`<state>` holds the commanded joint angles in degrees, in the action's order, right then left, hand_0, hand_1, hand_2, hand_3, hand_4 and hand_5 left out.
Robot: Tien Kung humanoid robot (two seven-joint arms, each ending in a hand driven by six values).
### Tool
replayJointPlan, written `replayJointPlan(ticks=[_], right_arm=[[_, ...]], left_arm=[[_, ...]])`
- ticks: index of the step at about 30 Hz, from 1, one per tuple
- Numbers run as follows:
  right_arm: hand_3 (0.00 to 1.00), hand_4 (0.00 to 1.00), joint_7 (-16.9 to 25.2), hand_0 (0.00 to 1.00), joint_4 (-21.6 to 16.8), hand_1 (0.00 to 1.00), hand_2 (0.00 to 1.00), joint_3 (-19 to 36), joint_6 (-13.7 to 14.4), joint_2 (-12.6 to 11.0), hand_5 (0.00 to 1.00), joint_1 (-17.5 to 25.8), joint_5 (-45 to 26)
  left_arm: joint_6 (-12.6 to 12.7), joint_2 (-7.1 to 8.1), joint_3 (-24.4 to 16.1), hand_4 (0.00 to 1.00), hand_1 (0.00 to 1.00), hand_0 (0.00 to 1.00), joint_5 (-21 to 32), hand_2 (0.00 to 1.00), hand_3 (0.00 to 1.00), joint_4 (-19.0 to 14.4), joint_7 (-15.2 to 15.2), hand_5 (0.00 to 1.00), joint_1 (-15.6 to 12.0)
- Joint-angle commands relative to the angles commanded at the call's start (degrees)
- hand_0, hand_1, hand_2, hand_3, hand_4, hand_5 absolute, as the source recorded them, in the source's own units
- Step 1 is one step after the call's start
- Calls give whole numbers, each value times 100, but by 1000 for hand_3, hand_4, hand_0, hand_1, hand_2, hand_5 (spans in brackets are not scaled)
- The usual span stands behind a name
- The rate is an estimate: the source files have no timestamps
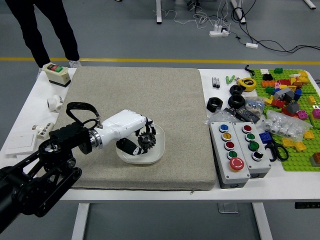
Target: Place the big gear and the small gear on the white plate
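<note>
From my console, the grey-beige rectangular mat (185,110) looks like cloth, matt and slightly rough. On it I see a smooth, glossy white rounded plate (150,158), ceramic or plastic, I can't tell which. My left hand (131,129) has a smooth white plastic-looking shell, with a shiny bare-metal ring (95,139) at the wrist. The dark toothed gear (147,140) has a dull grey sheen; its material is unclear to me. To the right, the red domed button (237,163) is glossy plastic, the clear crinkled bag (284,125) is shiny plastic film, and the green studded baseplate (300,164) looks like moulded plastic.
</note>
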<state>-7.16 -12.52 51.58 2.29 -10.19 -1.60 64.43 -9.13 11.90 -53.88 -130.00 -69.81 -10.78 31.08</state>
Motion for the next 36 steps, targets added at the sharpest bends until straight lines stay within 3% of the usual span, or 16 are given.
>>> replayJointPlan(ticks=[1,6,7,12,13,14,24,25,30,31,36], right_arm=[[793,941,0,745,0,774,821,-4,0,-1,742,-2,-5],[793,941,-2,745,-3,774,821,-25,-3,-8,742,-7,-21],[793,941,-1,746,-2,773,821,-24,-3,-8,742,-8,-16],[793,941,1,746,-2,773,821,-34,-2,-9,742,-6,-21],[792,941,1,745,-2,773,821,-42,-1,-10,742,-4,-30],[792,941,1,745,-2,773,821,-48,-1,-10,742,-4,-37],[792,942,12,746,1,773,821,-57,3,-6,742,29,-54],[788,942,14,746,2,773,821,-58,3,-5,741,33,-57],[788,942,19,746,3,773,821,-54,5,-1,741,52,-51],[787,941,18,744,4,773,821,-60,5,0,741,57,-56],[787,941,18,744,6,773,821,-64,5,5,741,69,-66]], left_arm=[[31,-26,42,816,489,310,0,532,568,84,13,181,29],[123,-90,126,816,489,310,0,532,568,318,20,181,103],[160,-104,131,998,642,394,0,733,788,361,27,388,121],[223,-138,118,998,642,394,0,733,788,457,107,388,184],[220,-137,107,998,688,457,0,820,828,453,115,395,188],[218,-135,98,998,688,457,0,820,828,447,119,395,191],[123,-34,-51,998,712,486,0,852,850,149,104,413,191],[111,-16,-100,998,713,492,0,848,845,106,104,373,189],[120,70,-316,998,713,492,0,848,845,47,133,373,210],[127,117,-392,968,697,478,0,783,819,96,156,205,225],[142,298,-557,968,697,478,0,783,819,419,214,205,262]])
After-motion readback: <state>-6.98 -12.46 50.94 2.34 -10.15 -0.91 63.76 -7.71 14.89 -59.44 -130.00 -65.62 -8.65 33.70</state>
